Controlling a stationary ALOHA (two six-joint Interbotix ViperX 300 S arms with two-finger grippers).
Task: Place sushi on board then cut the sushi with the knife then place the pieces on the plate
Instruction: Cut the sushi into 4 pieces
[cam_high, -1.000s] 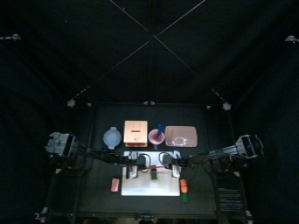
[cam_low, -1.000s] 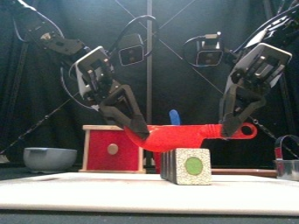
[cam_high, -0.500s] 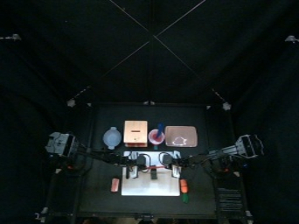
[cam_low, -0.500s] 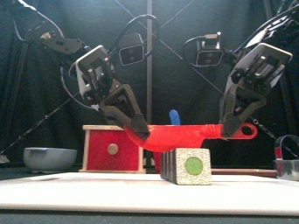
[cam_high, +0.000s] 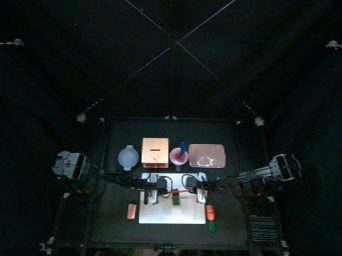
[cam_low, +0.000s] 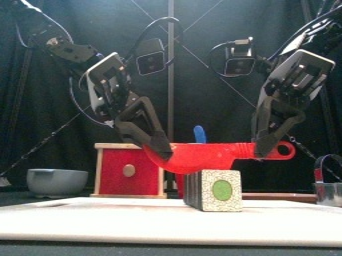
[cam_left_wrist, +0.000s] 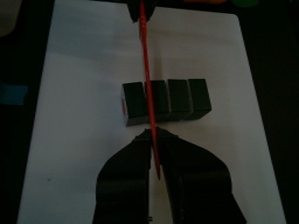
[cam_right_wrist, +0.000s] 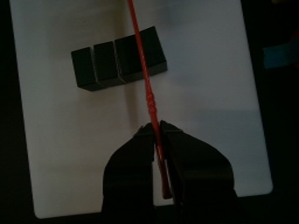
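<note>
The white rectangular plastic cutting board fills the bottom of the front view. Behind it, at lower left, stands the pale wooden box with a red drawer front. The flat pink tray lies just right of centre in the top view, well apart from the work. The left gripper comes down from upper left and the right gripper from upper right. Each is clamped tight on one end of the red plastic toy knife, which lies level between them. Below it, at lower centre, the dark green toy sushi roll sits on the board. The wrist views show it as 4 blocks in a row, with the thin blade over the seam beside 1 end block. The blade is just above the roll, and I cannot confirm contact. Nothing steadies the roll, so a blade that lands off the seam would likely press on a block and slide or tip the whole row instead of splitting it. Uneven descent of the 2 arms could tilt the blade or twist it in the jaws. Against the frames from 1 s and 0.5 s ago, I see almost no change: knife, arms and roll are all in the same places.
</note>
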